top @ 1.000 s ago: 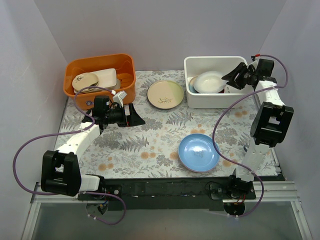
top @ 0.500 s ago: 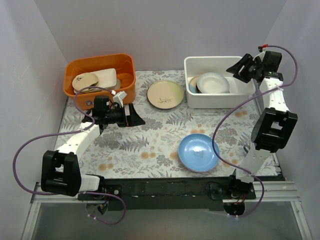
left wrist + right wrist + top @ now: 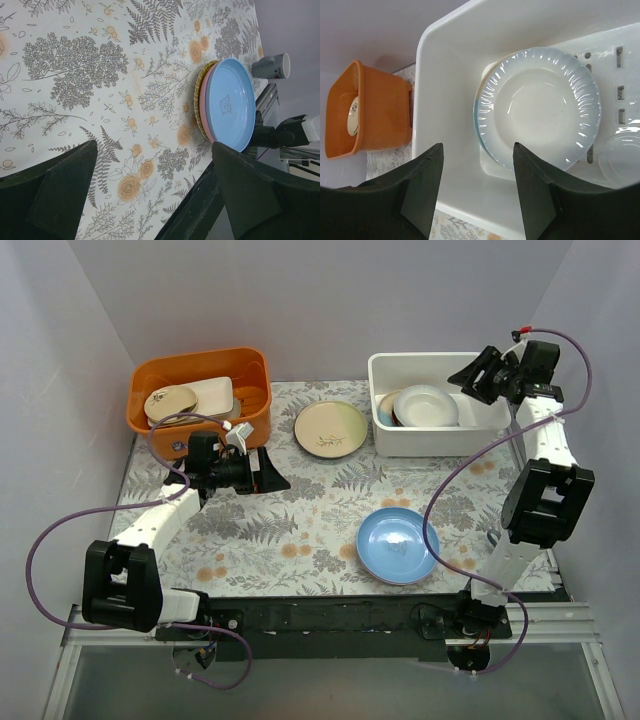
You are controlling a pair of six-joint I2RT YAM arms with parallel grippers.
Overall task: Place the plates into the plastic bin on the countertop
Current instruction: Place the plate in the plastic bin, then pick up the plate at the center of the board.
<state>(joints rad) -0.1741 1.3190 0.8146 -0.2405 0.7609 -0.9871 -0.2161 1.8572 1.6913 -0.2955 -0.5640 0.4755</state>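
Observation:
The white plastic bin [image 3: 392,440] stands at the back right of the countertop [image 3: 300,520]. A cream-and-pale-blue plate [image 3: 427,405] [image 3: 540,107] leans in it against another plate. My right gripper [image 3: 462,382] [image 3: 477,147] hovers open above the bin's right end, holding nothing. A cream plate with a leaf sprig [image 3: 330,428] lies left of the bin. A blue plate [image 3: 398,545] [image 3: 231,102] tops a pink and a yellow plate near the front edge. My left gripper [image 3: 272,470] [image 3: 152,150] hangs open and empty over the countertop's left part.
An orange tub [image 3: 200,390] [image 3: 367,110] with cream dishes stands at the back left, just behind my left gripper. A clear round container [image 3: 620,160] sits in the bin beside the plate. Grey walls close in both sides and the back.
The cream-and-pale-blue plate, already in the bin a second ago, still leans against another plate. The right gripper has opened wider and drawn back up to the right. The left arm is still.

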